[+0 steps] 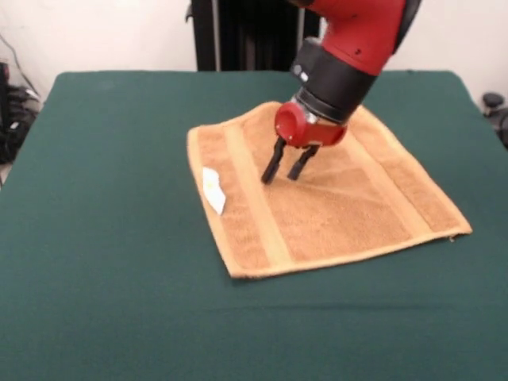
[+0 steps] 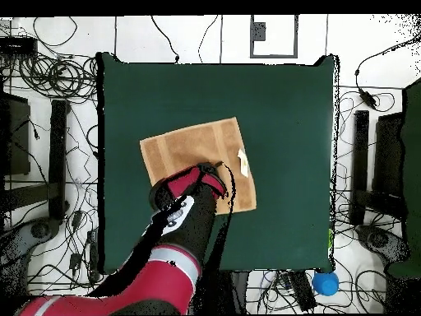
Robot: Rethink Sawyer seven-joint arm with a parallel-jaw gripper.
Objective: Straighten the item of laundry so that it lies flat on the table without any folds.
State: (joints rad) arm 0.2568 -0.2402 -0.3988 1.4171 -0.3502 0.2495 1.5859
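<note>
One towel [image 1: 317, 198] flat beneath parted pincer [image 1: 286, 172] tips, mid-cloth.

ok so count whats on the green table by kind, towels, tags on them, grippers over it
towel: 1
white tag: 1
gripper: 1, open over the towel
total: 3, all on or above the table
</note>
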